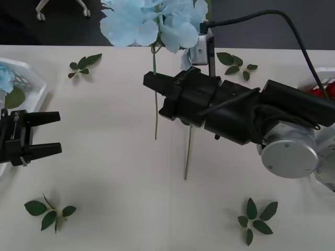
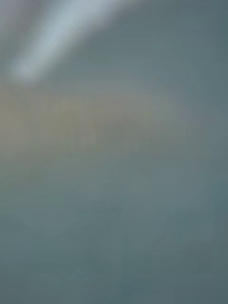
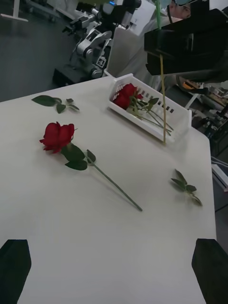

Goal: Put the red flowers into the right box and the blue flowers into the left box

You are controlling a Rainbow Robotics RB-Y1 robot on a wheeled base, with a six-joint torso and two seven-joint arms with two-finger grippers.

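— Nearest the camera in the front view, what is that dark bulk?

— Right arm, reaching from the bench's right edge toward its middle, wrist raised above the surface, forearm roughly level. Its right gripper [image 1: 152, 82] points left, and it is closed. The right wrist view is a grey blur.

— Start at the left, then. Containers?

— The left box [image 1: 32, 74] sits at the bench's left edge with a pale blue cluster [image 1: 5, 78] and a green leaf inside. Just in front of it hangs the left gripper [image 1: 44, 134], black fingers [image 1: 42, 118] spread apart, gripping nothing, pointing right across the bench.

— And the blue flowers?

— A big bunch of blue flowers [image 1: 152, 21] is lifted at the far edge, heads up near the camera, a thin green stem [image 1: 155, 110] hanging down from the right gripper, long axis near vertical in the left wrist view.

— Red ones?

— One red rose [image 3: 58, 135] lies flat on the bench in the left wrist view, head toward the far side, stem running diagonally toward the camera. The right box [image 3: 156, 124] at the right edge holds more red roses [image 3: 126, 95], stems lying along its length.

— Anything loose?

— Leaf sprigs [image 1: 49, 212] scattered near the corners.
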